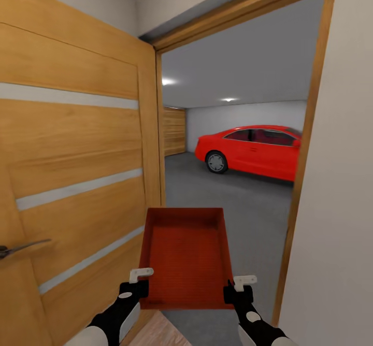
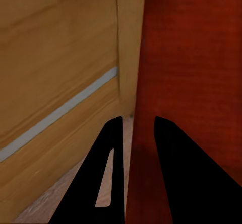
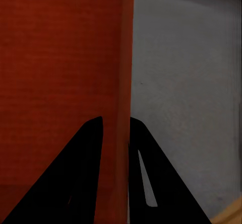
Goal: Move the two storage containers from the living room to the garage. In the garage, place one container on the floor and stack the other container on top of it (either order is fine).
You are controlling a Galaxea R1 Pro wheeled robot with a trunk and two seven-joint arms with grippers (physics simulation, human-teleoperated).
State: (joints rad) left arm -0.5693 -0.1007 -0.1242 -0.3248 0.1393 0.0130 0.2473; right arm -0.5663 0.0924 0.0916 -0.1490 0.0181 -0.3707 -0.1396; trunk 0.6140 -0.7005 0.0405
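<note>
Item: storage container, red-orange, lidless, carried level between both arms at the doorway threshold; a strip of light wood-plank floor lies just beneath its near edge.

Left gripper: at the container's near left corner. The left wrist view adds what the head view lacks: two dark fingers straddling the container's side wall, one inside, one outside, closed narrowly onto it. The same view shows the wooden door with its pale inlaid strip just beside the container's outer face.

Right gripper: at the container's near right corner. The right wrist view shows its fingers likewise straddling the opposite wall, the gap wider than the wall itself, with dark grey concrete floor beyond the container's outer side.

Beside the container, left: open wooden door with lever handle. Right: door frame and white wall.

Beyond the container: the garage, its concrete floor stretching ahead; a red car parked well apart, at the far white wall; a wooden garage door far left of the car.
</note>
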